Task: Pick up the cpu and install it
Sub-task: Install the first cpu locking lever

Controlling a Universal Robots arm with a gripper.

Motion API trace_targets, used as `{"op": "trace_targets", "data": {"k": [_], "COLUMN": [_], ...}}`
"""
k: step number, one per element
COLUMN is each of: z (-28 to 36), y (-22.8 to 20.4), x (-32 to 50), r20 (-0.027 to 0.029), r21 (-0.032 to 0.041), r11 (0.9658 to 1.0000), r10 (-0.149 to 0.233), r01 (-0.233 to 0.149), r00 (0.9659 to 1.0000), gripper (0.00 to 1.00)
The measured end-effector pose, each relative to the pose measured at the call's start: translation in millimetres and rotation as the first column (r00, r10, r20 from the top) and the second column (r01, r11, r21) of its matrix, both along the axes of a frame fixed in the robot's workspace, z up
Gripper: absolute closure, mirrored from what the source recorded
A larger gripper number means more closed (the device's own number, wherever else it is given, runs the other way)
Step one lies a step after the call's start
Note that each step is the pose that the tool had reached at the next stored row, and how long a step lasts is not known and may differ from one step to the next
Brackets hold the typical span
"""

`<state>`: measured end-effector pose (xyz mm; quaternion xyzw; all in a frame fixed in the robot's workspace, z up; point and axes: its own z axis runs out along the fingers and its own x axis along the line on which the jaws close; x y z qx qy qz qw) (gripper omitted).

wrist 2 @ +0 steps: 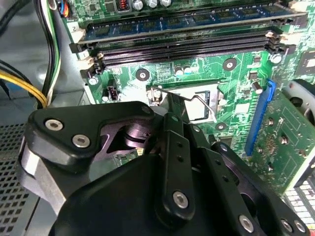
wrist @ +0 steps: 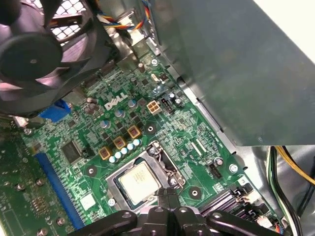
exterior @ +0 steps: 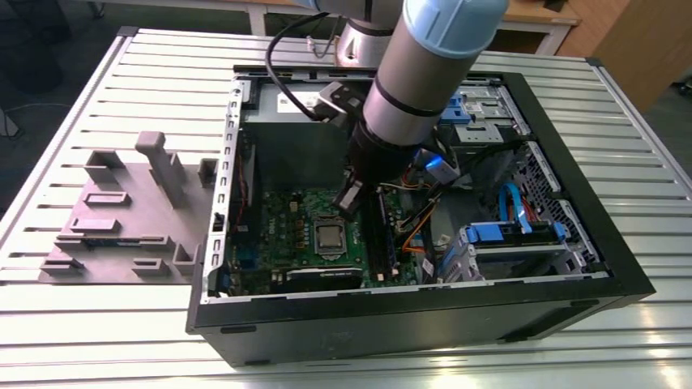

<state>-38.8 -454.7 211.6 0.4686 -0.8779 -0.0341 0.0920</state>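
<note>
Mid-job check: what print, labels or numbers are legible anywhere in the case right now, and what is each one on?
White logo on the motherboard, first wrist view: a brand mark in large letters, not quoted here.
Fine white print across the motherboard: too small to read.
Top of the cpu: no legible marking.
Memory stick chips, second wrist view: too blurred to read.
Exterior view: nothing legible.
</note>
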Motion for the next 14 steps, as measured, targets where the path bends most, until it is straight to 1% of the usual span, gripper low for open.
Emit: {"op": "trace_targets", "data": {"k": [4, 9, 14], "z": [-1.5, -2.7, -3.2], "y": [-0.7, -1.9, -2.2], "x": [0.0, 0.0, 0.0], "r20": [0.0, 0.0001, 0.0001], "r21": [-0.0004, -0.0015, -0.0022], "r11": [0.9995, 0.9979, 0.9976], "r10": [-0.031, -0.064, -0.07], "r01": [0.031, 0.064, 0.07], "r00": [0.9995, 0.9979, 0.9976], "gripper": [0.9, 0.9, 0.9]}}
